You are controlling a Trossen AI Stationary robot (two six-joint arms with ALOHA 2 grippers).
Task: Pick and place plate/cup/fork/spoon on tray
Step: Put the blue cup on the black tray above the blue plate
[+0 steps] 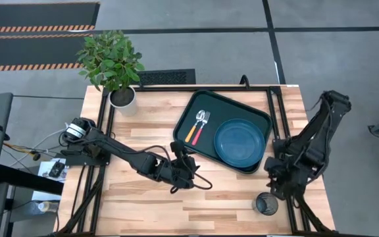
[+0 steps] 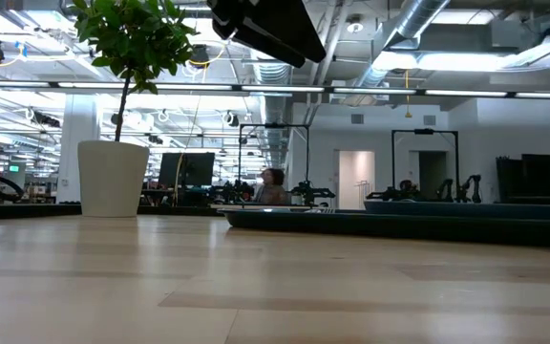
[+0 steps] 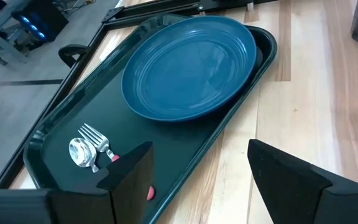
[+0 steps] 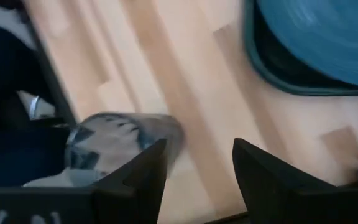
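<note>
Right gripper (image 1: pixel 273 191), open and empty, is nearing the cup (image 1: pixel 266 205) at the bench's front-right corner, the last item off the tray (image 1: pixel 196 105).

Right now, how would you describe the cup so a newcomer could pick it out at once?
Start at the big dark tray holding the blue plate. Off it, near the table's front right corner, the cup stands alone on bare wood beside the right gripper. It is small, round, smoky and see-through, unlike the white plant pot.
</note>
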